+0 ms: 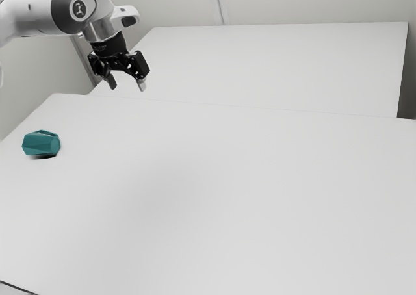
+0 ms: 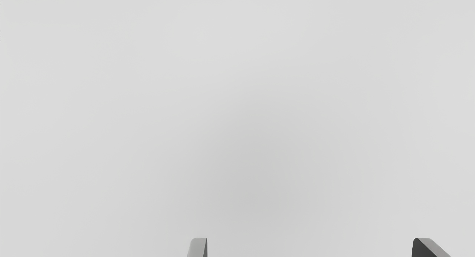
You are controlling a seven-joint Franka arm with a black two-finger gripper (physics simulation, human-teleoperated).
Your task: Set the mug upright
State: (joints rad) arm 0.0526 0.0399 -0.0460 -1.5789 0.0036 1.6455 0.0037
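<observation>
My gripper (image 1: 127, 85) hangs above the white table in the exterior view, its two fingers wide apart with nothing between them. The same gripper (image 2: 309, 247) appears in the wrist view, fingertips spread over bare white surface. A teal faceted mug (image 1: 41, 143) lies on its side on the table, toward the exterior view's left, with a small dark shadow beneath it. It stands apart from my gripper, nearer to the exterior camera and lower in that view. I cannot make out a handle on it.
The white table (image 1: 214, 197) stretches across the exterior view. Behind it rises another white surface (image 1: 279, 67), with pale walls beyond. A thin dark line crosses the near corner at the exterior view's left.
</observation>
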